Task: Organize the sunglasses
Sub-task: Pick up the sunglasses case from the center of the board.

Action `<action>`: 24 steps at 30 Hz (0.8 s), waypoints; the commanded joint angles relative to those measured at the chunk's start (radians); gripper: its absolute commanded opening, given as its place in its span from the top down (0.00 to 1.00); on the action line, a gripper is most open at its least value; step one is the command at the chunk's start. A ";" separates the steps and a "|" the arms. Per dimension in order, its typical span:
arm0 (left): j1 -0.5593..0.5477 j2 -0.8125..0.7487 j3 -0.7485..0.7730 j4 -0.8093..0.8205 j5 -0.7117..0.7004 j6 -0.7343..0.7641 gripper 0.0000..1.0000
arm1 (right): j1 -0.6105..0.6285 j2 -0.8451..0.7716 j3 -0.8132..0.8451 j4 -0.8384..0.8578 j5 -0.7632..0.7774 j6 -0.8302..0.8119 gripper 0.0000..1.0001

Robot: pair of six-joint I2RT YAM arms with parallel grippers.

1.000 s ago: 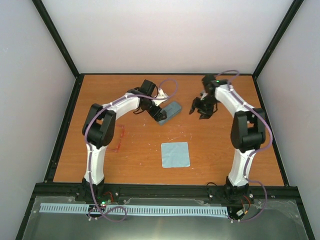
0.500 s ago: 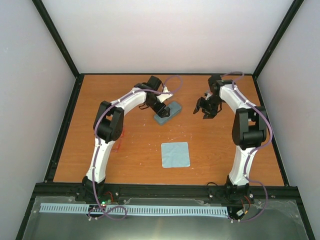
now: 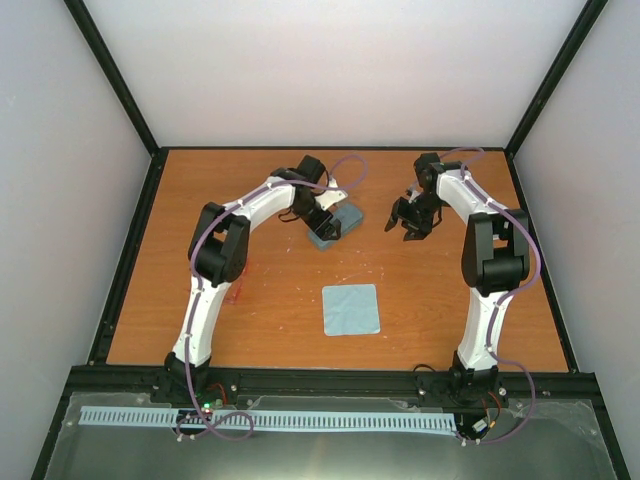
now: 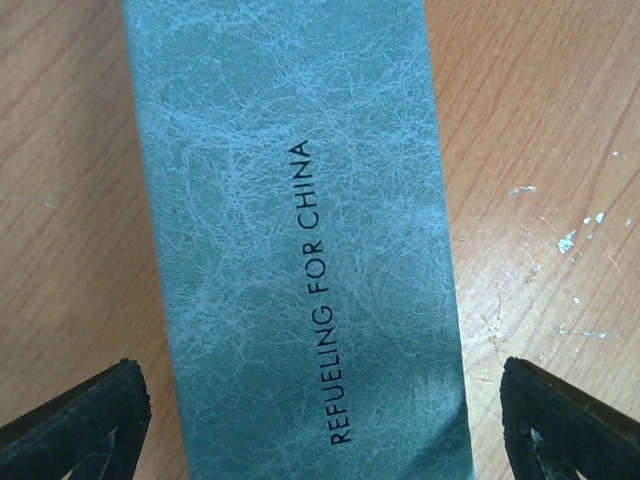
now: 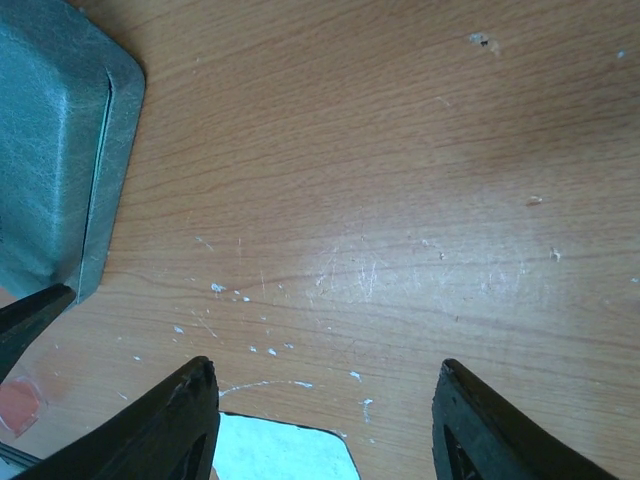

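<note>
Toward the desk's (image 3: 280, 335) far edge, the left gripper (image 4: 322, 392) is hovering over the case (image 4: 300, 230), its dark fingers spread wide either side of the oblong, grey-blue, leather-grained lid. Beside it, the right gripper (image 5: 325, 385) is hanging open over scratched wood grain. The sunglasses (image 3: 240, 287), thin and red-pink, are lying near the left edge, partly hidden by the left arm. A flat, square, pale-blue cloth (image 3: 351, 309) is lying mid-desk.

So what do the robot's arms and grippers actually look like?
The left arm and right arm are white tubular links with chunky black joints, each carrying a thin purple cable. The left gripper and right gripper are black, with matte wedge-shaped fingers.
</note>
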 commanded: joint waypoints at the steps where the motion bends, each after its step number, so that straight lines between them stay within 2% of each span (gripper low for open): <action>1: -0.013 0.011 -0.002 -0.017 0.008 -0.005 0.06 | 0.002 0.009 0.001 0.001 -0.010 -0.016 0.43; 10: -0.013 0.009 -0.041 -0.001 -0.006 -0.014 0.07 | 0.002 0.004 -0.002 -0.007 -0.002 -0.020 0.44; 14: -0.016 0.012 -0.044 -0.001 -0.007 -0.010 0.12 | 0.002 -0.003 0.011 -0.023 0.009 -0.029 0.45; 16: -0.017 0.014 -0.040 0.001 -0.011 -0.009 0.20 | 0.002 -0.006 0.017 -0.029 0.015 -0.028 0.47; 20: -0.017 0.013 -0.024 -0.002 -0.014 -0.007 0.44 | 0.002 -0.014 0.014 -0.023 0.012 -0.025 0.49; 24: -0.017 0.007 -0.011 -0.014 0.003 -0.002 0.54 | 0.002 -0.048 -0.015 0.036 -0.007 -0.027 0.46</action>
